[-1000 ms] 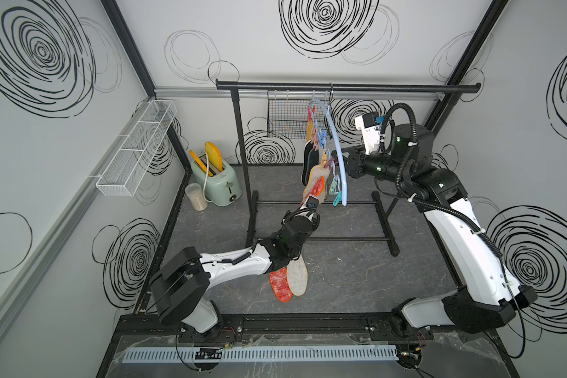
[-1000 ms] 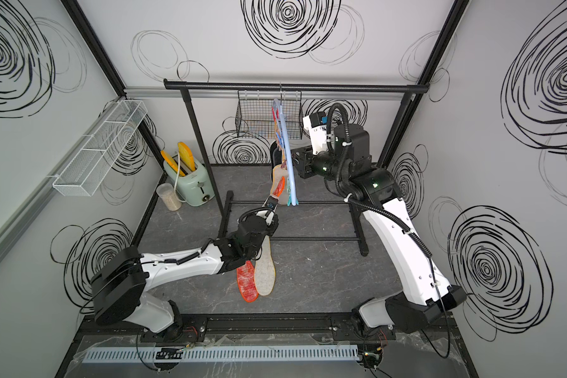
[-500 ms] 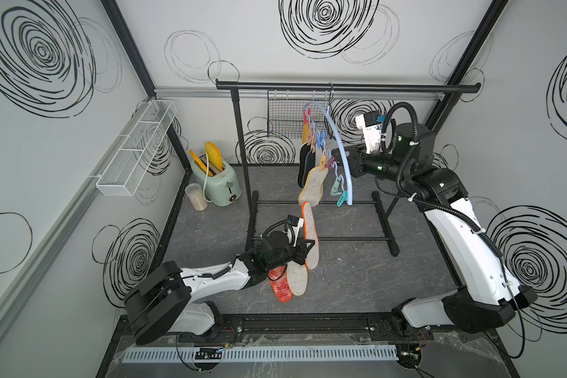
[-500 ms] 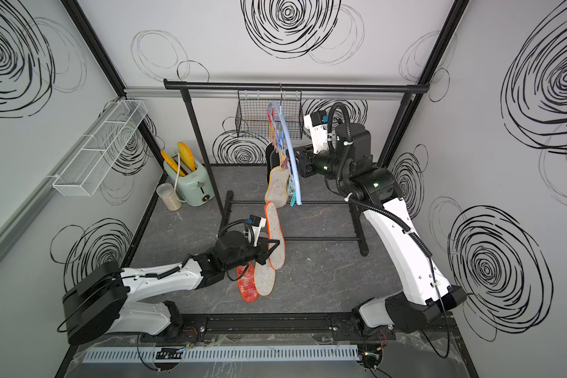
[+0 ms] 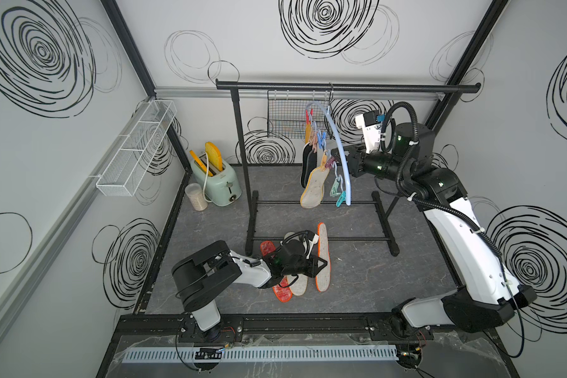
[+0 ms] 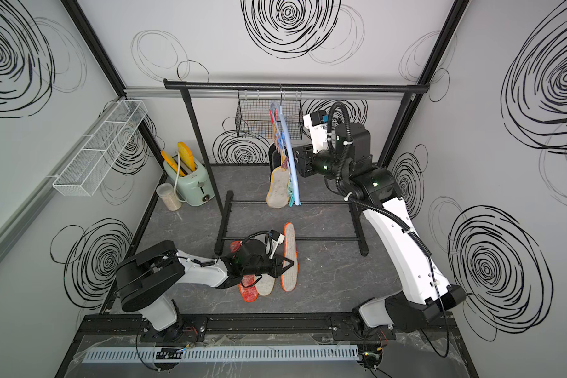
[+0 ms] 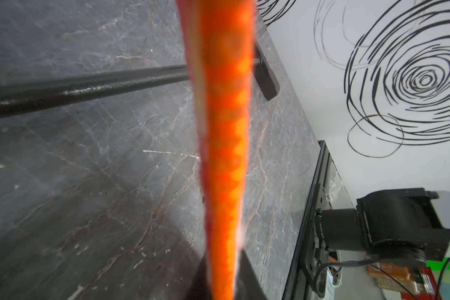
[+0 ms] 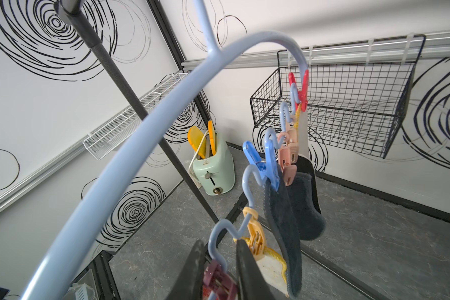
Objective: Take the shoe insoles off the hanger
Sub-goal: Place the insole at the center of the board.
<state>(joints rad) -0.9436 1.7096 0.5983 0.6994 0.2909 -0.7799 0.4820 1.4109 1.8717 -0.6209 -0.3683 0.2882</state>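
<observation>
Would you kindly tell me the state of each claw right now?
Left claw: orange-rimmed insole sits between its jaws; grip cannot be told.
Right claw: closed on the maroon peg.

Top views overhead; right wrist close on hanger (image 8: 138,132).

I find no word, number or brand name that I can read in any of the views. The mint-green toaster (image 8: 216,168) carries a small triangle mark high on its front, with a line of tiny print just under it, but in the right wrist view this print is too small for me to read, and in both top views it does not show at all. The black spiral drawings on the white walls (image 5: 406,42) are only loose lines, with no letters or figures in them.
</observation>
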